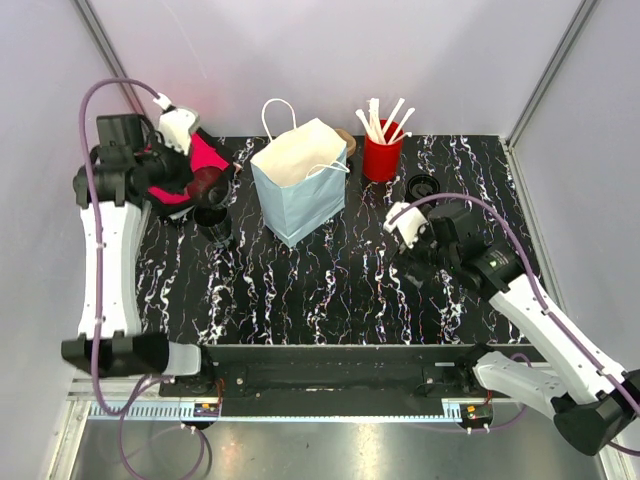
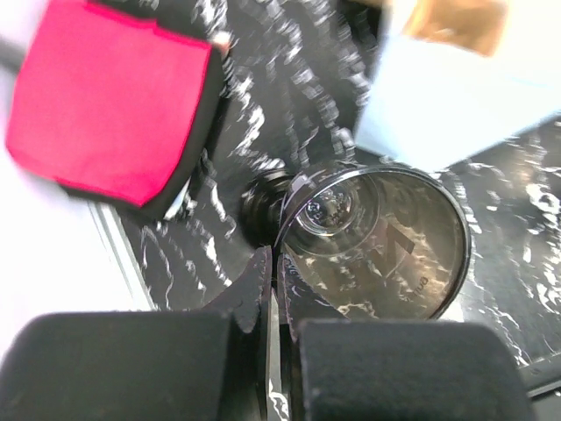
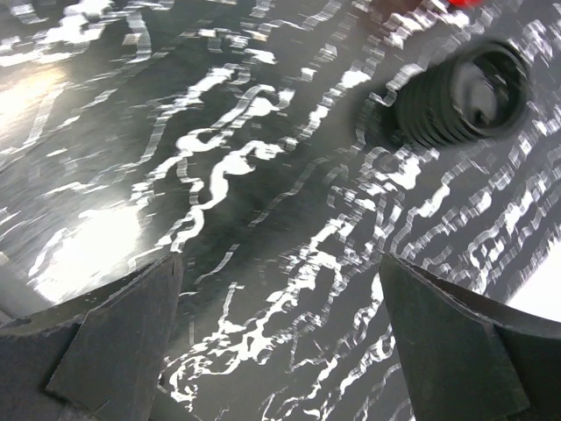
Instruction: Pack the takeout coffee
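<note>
At the left rear of the counter point(image 1: 330, 290), the left claw point(image 2: 269, 263) is seen pinched tight on the rim of a lidless black cup point(image 2: 377, 237), whose mouth is turned up toward the wrist camera. Just beside it, toward the near edge, the takeout coffee point(image 1: 213, 226) is found standing upright, its long axis vertical. Its top looks open, with no lid on it, though the overhead view is too dim for certainty. It is set near the pale blue paper bag point(image 1: 300, 185), on the bag's left. The left arm is judged much the nearer. The right claw point(image 3: 279, 263) is held wide apart and empty, well beyond the bag, near a stack of black lids point(image 3: 465, 88). Faint letters are glimpsed inside the held cup but cannot be read; no brand is seen on the bag.
</note>
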`<state>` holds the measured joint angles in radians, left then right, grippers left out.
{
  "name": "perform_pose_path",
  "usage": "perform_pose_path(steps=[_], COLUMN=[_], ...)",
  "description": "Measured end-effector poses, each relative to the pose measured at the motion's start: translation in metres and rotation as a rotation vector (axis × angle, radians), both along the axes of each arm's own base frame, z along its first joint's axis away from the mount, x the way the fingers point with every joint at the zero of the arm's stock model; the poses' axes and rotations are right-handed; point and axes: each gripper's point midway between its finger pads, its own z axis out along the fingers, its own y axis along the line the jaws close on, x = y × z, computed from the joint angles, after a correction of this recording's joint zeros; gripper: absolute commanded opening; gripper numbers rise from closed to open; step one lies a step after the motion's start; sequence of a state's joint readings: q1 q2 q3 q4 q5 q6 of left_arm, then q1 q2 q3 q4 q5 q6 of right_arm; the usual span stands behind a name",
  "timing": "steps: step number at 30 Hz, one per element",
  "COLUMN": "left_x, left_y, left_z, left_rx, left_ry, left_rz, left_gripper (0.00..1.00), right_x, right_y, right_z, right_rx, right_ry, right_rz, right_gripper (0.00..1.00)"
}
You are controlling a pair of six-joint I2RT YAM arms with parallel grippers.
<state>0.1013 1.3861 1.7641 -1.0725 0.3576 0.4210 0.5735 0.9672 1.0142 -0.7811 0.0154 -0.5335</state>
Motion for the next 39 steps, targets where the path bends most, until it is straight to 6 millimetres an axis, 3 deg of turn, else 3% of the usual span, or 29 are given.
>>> perform_pose_path(steps=[4, 10, 13, 17, 21, 25, 30, 39], left_x=[-0.037, -0.084, -0.11, -0.137, -0.153, -0.149, -0.13, -0.089], left_y=[-0.048, -0.102, -0.132, -0.164, -0.196, -0.225, -0.263, -0.329], left_z=[0.015, 0.02, 0.014, 0.0, -0.019, -0.045, -0.074, -0.129], left_rx=[0.008, 0.013, 0.022, 0.035, 0.082, 0.134, 0.142, 0.105], left_ry=[-0.055, -0.073, -0.05, -0.003, 0.058, 0.134, 0.178, 0.245], left_rz=[-0.152, -0.365, -0.499, -0.644, -0.758, -0.807, -0.822, -0.824], left_gripper=[0.0, 0.0, 0.0, 0.0, 0.0, 0.0, 0.0, 0.0], right_x=[0.022, 0.06, 0.079, 0.097, 0.107, 0.113, 0.118, 0.121], right_y=[-0.017, -0.059, -0.087, -0.12, -0.135, -0.15, -0.172, -0.173], right_z=[0.005, 0.035, 0.049, 0.051, 0.045, 0.044, 0.053, 0.049], right_rx=[0.009, 0.084, 0.129, 0.17, 0.187, 0.208, 0.241, 0.26], right_ry=[-0.01, -0.089, -0.132, -0.156, -0.147, -0.144, -0.177, -0.19], right_rz=[-0.12, -0.343, -0.472, -0.613, -0.682, -0.74, -0.821, -0.834], right_gripper=[1.0, 1.0, 1.0, 1.0, 1.0, 1.0, 1.0, 0.99])
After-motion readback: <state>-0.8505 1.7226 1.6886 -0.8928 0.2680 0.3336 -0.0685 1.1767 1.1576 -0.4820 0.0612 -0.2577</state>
